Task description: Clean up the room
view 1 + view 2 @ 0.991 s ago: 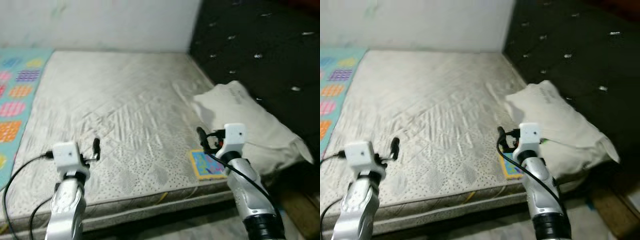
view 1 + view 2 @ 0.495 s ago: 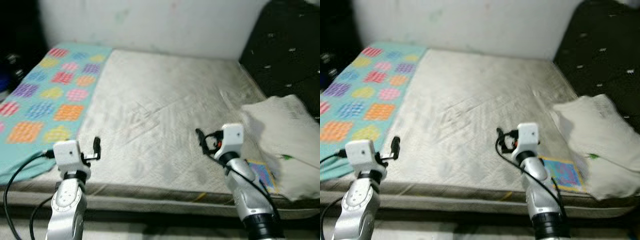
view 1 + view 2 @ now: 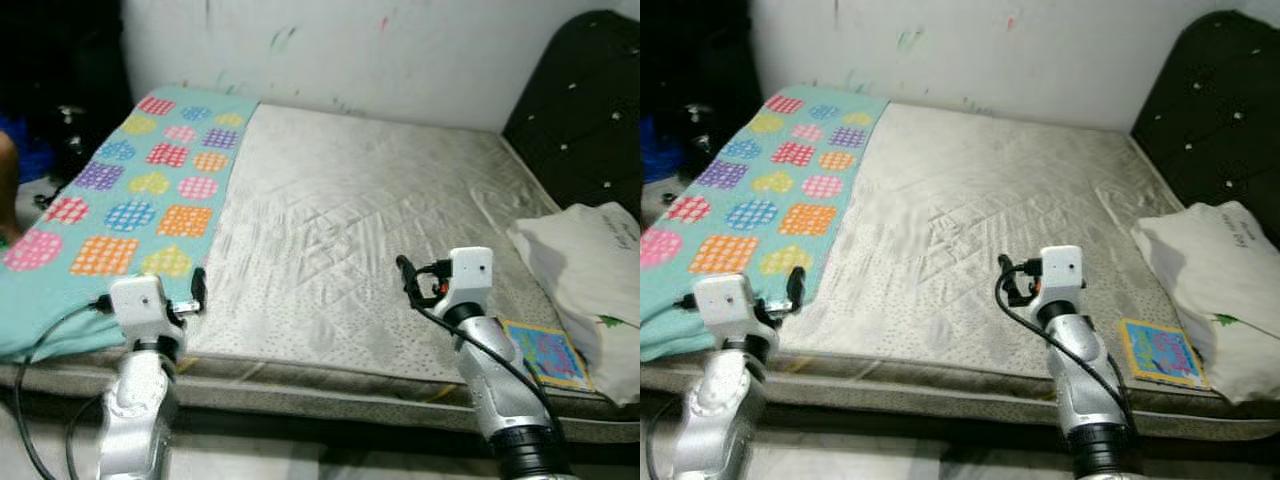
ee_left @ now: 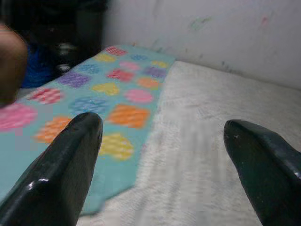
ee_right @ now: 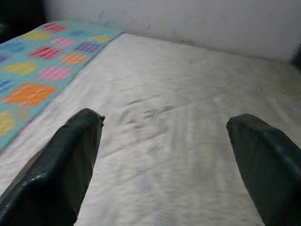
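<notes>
Bed: bare off-white quilted mattress, filling the middle of the scene, white wall at its far side.

Item 1, likely the thing to tidy: turquoise blanket with coloured checked patches, spread over the left strip of the mattress. Its long axis ran from near to far, its near end drooping over the near left edge of the bed.

Item 2: crumpled white pillow at the right edge, against the dark studded headboard.

Item 3: small colourful picture book, lying flat on the near right corner, just left of the pillow.

Left tool: I held it empty, fingers spread wide, at the near edge just beside the blanket's near end. The blanket lay to its left and far side.

Right tool: also empty, fingers parted, above the middle of the near edge; the book lay to its near right, close by.

Judgement: the left arm was nearer the blanket, the right arm nearer the book and pillow.
</notes>
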Motion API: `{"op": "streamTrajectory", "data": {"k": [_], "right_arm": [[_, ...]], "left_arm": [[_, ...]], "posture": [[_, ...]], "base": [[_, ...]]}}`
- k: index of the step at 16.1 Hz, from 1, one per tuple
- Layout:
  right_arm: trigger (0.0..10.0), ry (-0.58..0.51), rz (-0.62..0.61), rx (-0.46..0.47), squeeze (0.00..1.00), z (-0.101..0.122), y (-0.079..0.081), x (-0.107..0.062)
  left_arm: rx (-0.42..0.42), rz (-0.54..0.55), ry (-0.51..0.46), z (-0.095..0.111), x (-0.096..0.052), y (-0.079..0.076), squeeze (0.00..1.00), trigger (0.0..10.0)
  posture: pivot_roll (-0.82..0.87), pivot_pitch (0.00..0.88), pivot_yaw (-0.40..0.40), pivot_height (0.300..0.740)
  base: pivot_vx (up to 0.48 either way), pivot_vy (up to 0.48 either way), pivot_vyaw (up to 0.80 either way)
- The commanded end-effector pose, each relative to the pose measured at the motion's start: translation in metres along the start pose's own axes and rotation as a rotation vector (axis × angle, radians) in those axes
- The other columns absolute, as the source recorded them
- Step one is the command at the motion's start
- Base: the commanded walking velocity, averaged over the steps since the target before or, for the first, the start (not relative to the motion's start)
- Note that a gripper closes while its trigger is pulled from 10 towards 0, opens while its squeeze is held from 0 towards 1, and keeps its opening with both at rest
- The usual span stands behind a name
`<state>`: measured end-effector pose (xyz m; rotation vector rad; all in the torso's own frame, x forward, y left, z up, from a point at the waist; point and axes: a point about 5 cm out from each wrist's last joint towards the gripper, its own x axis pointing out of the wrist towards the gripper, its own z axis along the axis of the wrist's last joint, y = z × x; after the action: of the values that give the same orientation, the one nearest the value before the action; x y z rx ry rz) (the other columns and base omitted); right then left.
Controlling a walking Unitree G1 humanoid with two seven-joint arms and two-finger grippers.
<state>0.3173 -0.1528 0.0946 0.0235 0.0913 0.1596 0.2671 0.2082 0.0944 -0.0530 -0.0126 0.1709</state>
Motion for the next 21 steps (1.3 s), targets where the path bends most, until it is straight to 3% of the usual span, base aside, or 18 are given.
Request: {"op": "streamTrajectory", "data": {"k": [1,3,13,21], "right_arm": [[10.0,-0.018,-0.010,-0.019,0.00,0.0060,-0.0060,0.0014],[10.0,-0.021,-0.009,-0.024,0.00,0.0064,-0.0052,0.0019],[10.0,-0.011,-0.019,-0.008,0.00,0.0049,-0.0066,0.0031],[10.0,-0.008,-0.023,-0.006,0.00,0.0047,-0.0070,0.0040]], "left_arm": [[-0.020,-0.033,-0.007,0.0014,0.0007,-0.0055,0.00,10.0],[-0.026,-0.051,-0.012,0.0024,0.0009,-0.0077,0.00,10.0],[-0.035,-0.055,-0.013,0.0030,0.0010,-0.0081,0.00,10.0],[-0.061,-0.067,-0.004,0.0020,0.0034,-0.0105,0.00,10.0]], "posture": [[-0.01,0.010,-0.117,0.740],[-0.01,0.010,-0.116,0.740],[-0.01,0.021,-0.116,0.740],[-0.01,0.021,-0.116,0.740]], "base": [[0.000,0.000,0.00],[0.000,0.000,0.00],[0.374,0.000,-0.21],[0.000,0.039,-0.08]]}}
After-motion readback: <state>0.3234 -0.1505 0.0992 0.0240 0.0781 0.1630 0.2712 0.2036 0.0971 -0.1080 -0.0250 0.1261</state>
